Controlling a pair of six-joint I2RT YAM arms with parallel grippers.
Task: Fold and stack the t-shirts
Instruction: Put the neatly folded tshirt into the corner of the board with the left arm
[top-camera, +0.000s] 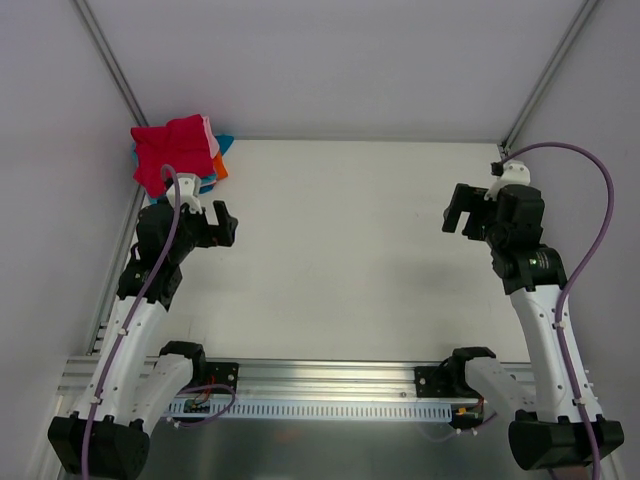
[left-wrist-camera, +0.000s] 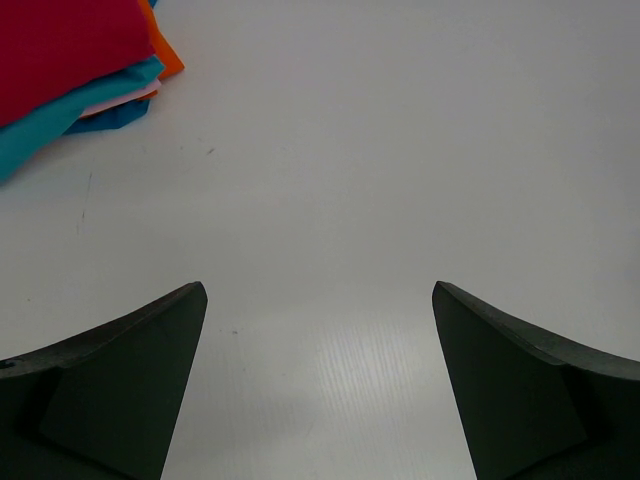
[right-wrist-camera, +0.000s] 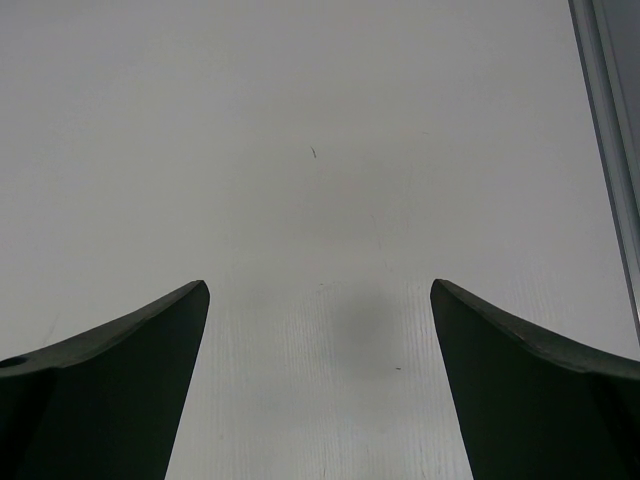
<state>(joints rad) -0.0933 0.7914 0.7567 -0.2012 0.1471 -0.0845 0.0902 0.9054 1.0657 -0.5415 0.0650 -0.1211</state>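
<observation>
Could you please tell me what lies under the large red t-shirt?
Under the large red cloth t-shirt, edges of teal, pink, orange and blue shirts show; the rest is covered.

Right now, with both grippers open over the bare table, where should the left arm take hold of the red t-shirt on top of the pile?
Probably the red t-shirt's near edge, approached from the open table side with the left gripper. It lies topmost on the pile in the far-left corner, walls close behind it, and the teal t-shirt sits directly underneath, so pinch shallow to lift red alone.

Red t-shirt (left-wrist-camera: 60, 45) tops stack of t-shirts (left-wrist-camera: 75, 85) upper left; fingers (left-wrist-camera: 120, 380) wide apart over white table (left-wrist-camera: 380, 150).
</observation>
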